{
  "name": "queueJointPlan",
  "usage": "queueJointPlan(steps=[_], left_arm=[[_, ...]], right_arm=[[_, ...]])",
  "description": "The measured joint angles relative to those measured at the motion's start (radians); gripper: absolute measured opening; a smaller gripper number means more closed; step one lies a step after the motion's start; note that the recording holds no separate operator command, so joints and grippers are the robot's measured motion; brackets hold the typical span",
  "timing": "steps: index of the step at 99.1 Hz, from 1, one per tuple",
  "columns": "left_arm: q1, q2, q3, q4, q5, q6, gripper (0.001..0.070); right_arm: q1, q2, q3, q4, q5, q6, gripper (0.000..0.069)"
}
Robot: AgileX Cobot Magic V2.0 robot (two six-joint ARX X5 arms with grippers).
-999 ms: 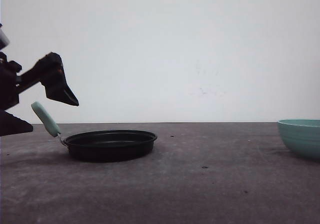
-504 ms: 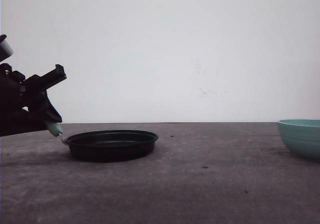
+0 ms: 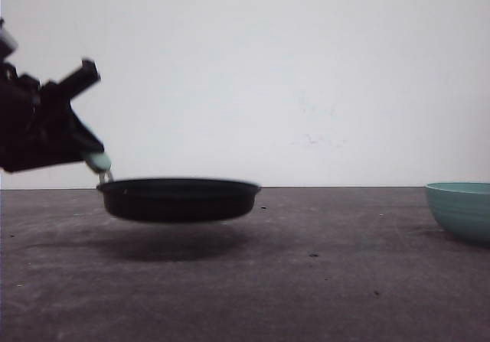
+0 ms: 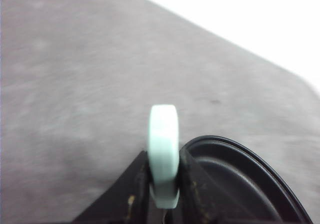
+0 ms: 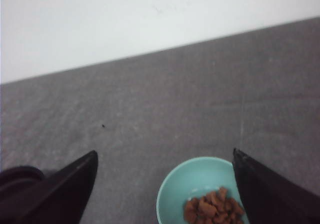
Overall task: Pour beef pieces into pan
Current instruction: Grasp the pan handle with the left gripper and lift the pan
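Left fingers (image 4: 150, 171) clamped on pan (image 3: 180, 199) handle, pan airborne. Right fingers (image 5: 165, 184) spread wide above bowl (image 5: 200, 184); beef pieces (image 5: 212, 205) in the bowl, below fingertips.

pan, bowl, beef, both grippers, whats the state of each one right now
pan: lifted off the table, roughly level, nothing seen inside it
pan handle: clamped between the left gripper's fingers
left gripper: shut on the pan handle
bowl: upright on the table, not gripped
beef pieces: heaped in the bowl, not yet poured
right gripper: open, above the bowl
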Motion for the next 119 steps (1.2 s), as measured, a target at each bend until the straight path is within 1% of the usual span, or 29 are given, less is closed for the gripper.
queueJointPlan(steps=[16, 27, 35, 47, 55, 63, 70, 78, 86, 99, 105, 119], left_arm=[[0.0, -0.177, 0.001, -0.117, 0.029, -0.005, 0.0054], [0.0, -0.311, 0.02, -0.249, 0.045, -0.008, 0.0054], [0.0, -0.401, 0.043, -0.344, 0.07, -0.008, 0.0054], [0.0, -0.517, 0.067, -0.449, 0.123, -0.009, 0.0054], [0.0, -0.58, 0.072, -0.513, 0.146, -0.009, 0.0054], [0.0, -0.635, 0.073, -0.581, 0.163, -0.009, 0.0054], [0.0, -0.674, 0.073, -0.623, 0.169, -0.009, 0.0054], [0.0, -0.716, 0.073, -0.658, 0.169, -0.011, 0.0054], [0.0, -0.752, 0.073, -0.687, 0.174, -0.02, 0.0054], [0.0, -0.791, 0.073, -0.703, 0.197, -0.031, 0.0054], [0.0, -0.804, 0.073, -0.71, 0.198, -0.035, 0.0054], [0.0, -0.811, 0.074, -0.713, 0.198, -0.041, 0.0054]], right_arm=[[-0.011, 0.075, 0.0, -0.039, 0.031, 0.039, 0.0534], [-0.039, 0.146, 0.0, -0.046, 0.031, 0.085, 0.0534], [-0.064, 0.203, 0.0, -0.047, 0.019, 0.105, 0.0528], [-0.114, 0.293, 0.0, -0.038, 0.013, 0.115, 0.051], [-0.151, 0.357, 0.0, -0.012, -0.019, 0.12, 0.0475], [-0.185, 0.423, 0.0, 0.032, -0.072, 0.127, 0.0461], [-0.208, 0.478, 0.0, 0.071, -0.11, 0.134, 0.0457], [-0.219, 0.54, 0.0, 0.1, -0.114, 0.138, 0.045], [-0.224, 0.606, 0.0, 0.126, -0.117, 0.142, 0.0426], [-0.224, 0.689, 0.0, 0.189, -0.132, 0.142, 0.0406], [-0.224, 0.715, 0.0, 0.222, -0.133, 0.142, 0.0369], [-0.224, 0.764, 0.0, 0.271, -0.132, 0.142, 0.02]])
